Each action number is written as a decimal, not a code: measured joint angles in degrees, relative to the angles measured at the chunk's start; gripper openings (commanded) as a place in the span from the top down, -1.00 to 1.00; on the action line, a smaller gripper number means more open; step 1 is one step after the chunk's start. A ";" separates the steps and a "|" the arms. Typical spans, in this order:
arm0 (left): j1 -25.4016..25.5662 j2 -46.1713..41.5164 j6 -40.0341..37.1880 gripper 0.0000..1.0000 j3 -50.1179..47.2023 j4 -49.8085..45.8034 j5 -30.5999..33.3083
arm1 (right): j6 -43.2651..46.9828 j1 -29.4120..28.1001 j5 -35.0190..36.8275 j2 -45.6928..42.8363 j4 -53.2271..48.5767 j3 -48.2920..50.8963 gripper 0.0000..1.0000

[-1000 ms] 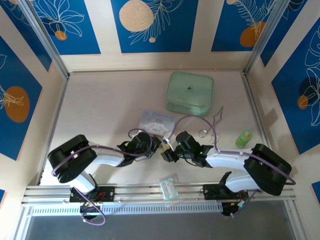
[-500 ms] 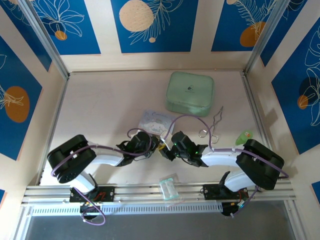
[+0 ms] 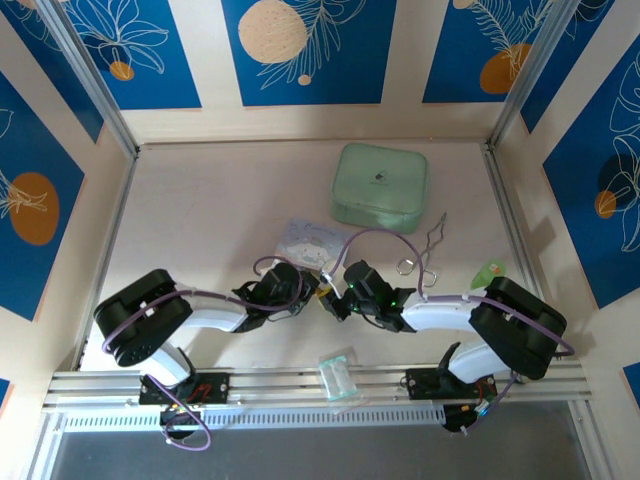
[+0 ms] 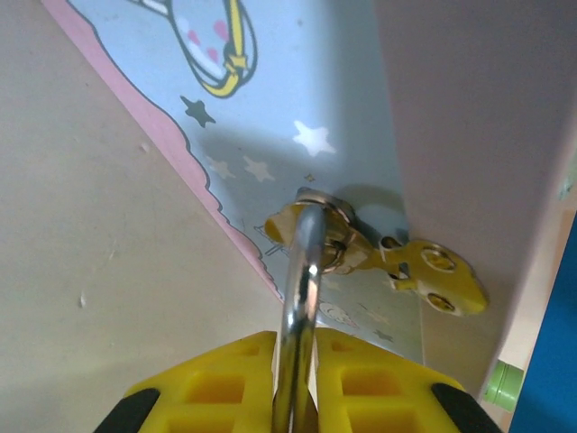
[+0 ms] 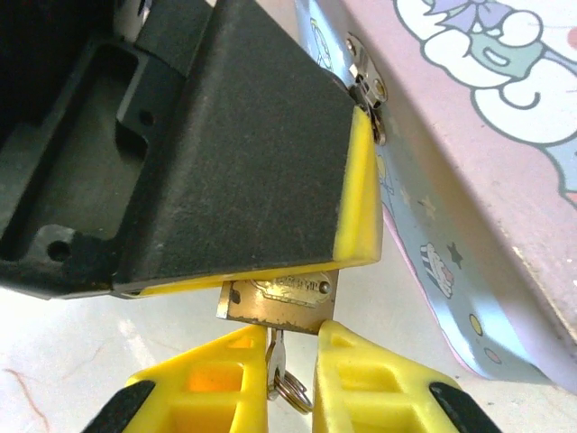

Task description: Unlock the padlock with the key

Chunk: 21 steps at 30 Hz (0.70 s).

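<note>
Table (image 3: 200, 220) carries green case (image 3: 380, 187); cartoon tin (image 3: 305, 240); wires (image 3: 430, 245).

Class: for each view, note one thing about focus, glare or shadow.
Top external: even light, sharp throughout. Left wrist: the padlock's shackle glares and blurs near the left claw; the hasp shadows the tin. Right wrist: the padlock's brass body crisp, the right claw soft.

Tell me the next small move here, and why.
Probably roll the right hand to turn the key: it sits in the base of the padlock between that hand's fingers, while the left hand pinches the shackle, steadying it.
</note>
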<state>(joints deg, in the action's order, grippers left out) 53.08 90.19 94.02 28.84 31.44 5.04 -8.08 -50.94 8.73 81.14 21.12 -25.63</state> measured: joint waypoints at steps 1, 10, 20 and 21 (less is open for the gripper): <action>-0.04 -0.13 0.00 1.00 -0.13 0.00 0.13 | -0.83 0.66 -1.27 0.15 0.35 0.00 0.72; -0.09 -0.42 0.11 1.00 -1.25 1.03 0.35 | -7.21 5.16 -11.34 2.29 2.51 0.09 0.74; -0.09 -0.61 -0.09 1.00 -1.97 0.63 0.09 | -3.28 -4.50 5.44 2.16 2.12 0.09 0.78; -0.09 -0.61 -0.09 1.00 -1.97 0.68 0.11 | -3.37 -4.02 4.92 2.16 2.12 0.07 0.78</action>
<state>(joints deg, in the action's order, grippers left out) 52.99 89.58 93.93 26.87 32.12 5.15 -11.44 -54.96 13.65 83.31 23.24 -25.56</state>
